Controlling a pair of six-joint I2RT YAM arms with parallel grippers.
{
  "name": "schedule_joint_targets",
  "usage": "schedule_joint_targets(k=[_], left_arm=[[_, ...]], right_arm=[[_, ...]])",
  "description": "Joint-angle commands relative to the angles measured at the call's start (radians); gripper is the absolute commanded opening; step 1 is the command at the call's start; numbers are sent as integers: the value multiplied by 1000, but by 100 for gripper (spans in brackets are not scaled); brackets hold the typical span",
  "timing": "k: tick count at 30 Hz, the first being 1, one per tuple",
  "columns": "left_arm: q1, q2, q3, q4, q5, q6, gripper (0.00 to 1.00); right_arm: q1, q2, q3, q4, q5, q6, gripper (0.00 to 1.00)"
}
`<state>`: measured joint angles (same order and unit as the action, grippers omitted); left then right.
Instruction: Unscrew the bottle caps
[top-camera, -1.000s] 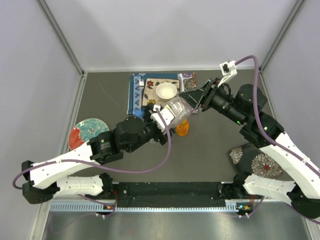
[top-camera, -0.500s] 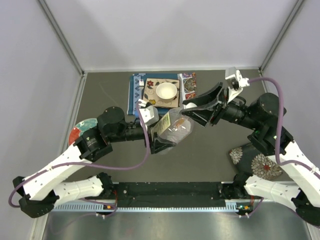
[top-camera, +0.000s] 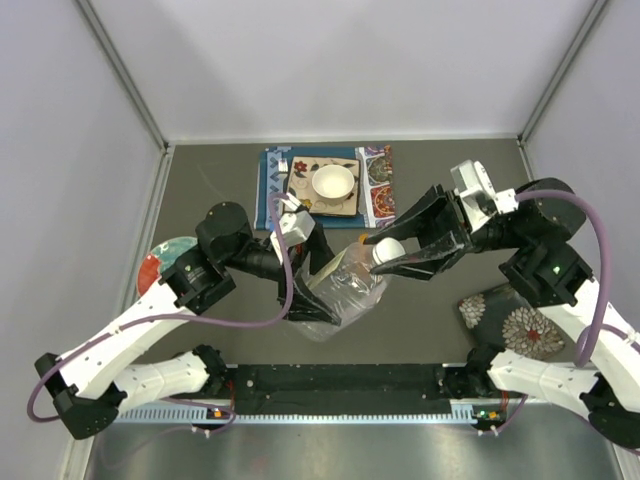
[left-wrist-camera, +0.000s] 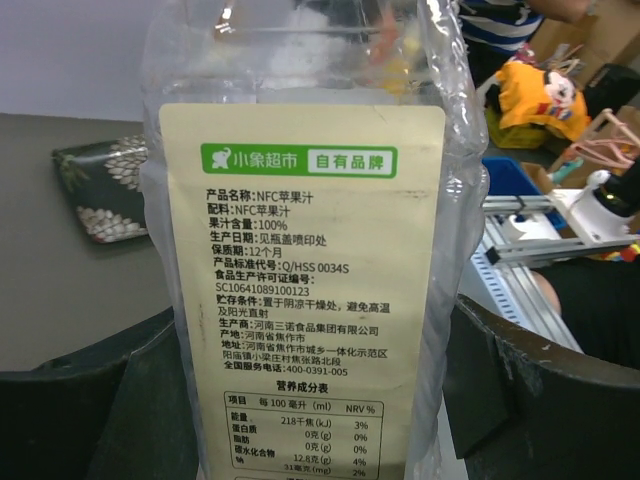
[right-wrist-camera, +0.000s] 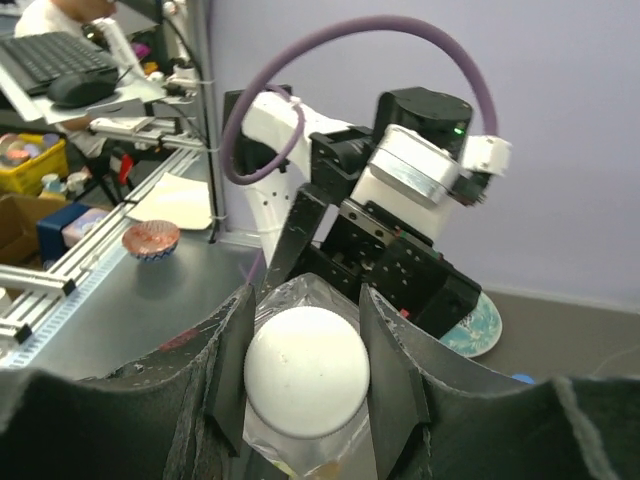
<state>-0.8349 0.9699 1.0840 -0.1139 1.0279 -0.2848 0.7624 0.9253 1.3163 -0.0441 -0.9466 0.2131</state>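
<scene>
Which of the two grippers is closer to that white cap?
The right. The right gripper is clamped on the white cap itself; the left gripper holds the clear bottle around its labelled body, below the cap.
</scene>
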Motion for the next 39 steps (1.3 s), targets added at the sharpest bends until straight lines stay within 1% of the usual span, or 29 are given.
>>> schedule_joint_targets(k=[1,2,6,10,13,15,18,19,21,22,23,24,25,26,27,30,31,32,34,35,37,38,39], left_arm=[[13,-2,10,238,138,-106,27],[14,1,5,258,147,-116,27],[14,10,-7,296,170,-146,27],[16,13,-4,292,173,-133,27],[17,12,4,235,155,-84,27],[19,12,14,185,135,-57,28],[19,13,22,140,103,-7,28],[19,12,22,122,92,12,28],[19,10,22,118,69,29,28],[19,9,22,85,45,47,29],[19,6,22,70,34,55,29],[20,4,21,68,29,58,29],[19,3,17,68,17,62,29],[17,0,17,65,8,64,30],[17,-2,17,60,-3,71,30],[17,-5,25,36,-60,101,30],[17,-7,25,28,-80,108,30],[17,-11,27,20,-154,119,30],[8,-14,30,-12,-239,157,29],[5,-14,34,-24,-331,170,30],[-15,-13,39,-50,-428,209,30],[-23,-11,45,-58,-462,225,29],[-33,-10,48,-62,-568,245,29]], right_arm=[[-9,27,38,-155,-242,-156,0],[-9,30,37,-174,-277,-175,0],[-20,40,37,-307,-305,-286,0],[-35,50,28,-329,-316,-308,0],[-35,44,29,-329,-276,-293,0],[-34,35,38,-327,-212,-279,0],[-35,23,52,-327,-133,-256,21],[-34,17,55,-326,-106,-245,34],[-34,12,69,-323,-43,-236,48],[-34,10,72,-323,-23,-225,57],[-35,10,84,-320,24,-221,61],[-35,12,89,-309,47,-221,62],[-34,9,92,-300,70,-172,64],[-34,9,96,-286,128,-147,64],[-34,9,101,-255,152,-127,65],[-34,10,124,-212,221,-64,72],[-35,13,129,-200,256,-32,77],[-34,15,141,-192,279,-14,79],[-34,23,155,-168,357,43,82],[-34,26,170,-160,400,67,83],[-34,36,187,-166,535,153,83],[-35,50,205,-174,566,175,82],[-34,58,218,-186,600,222,83]])
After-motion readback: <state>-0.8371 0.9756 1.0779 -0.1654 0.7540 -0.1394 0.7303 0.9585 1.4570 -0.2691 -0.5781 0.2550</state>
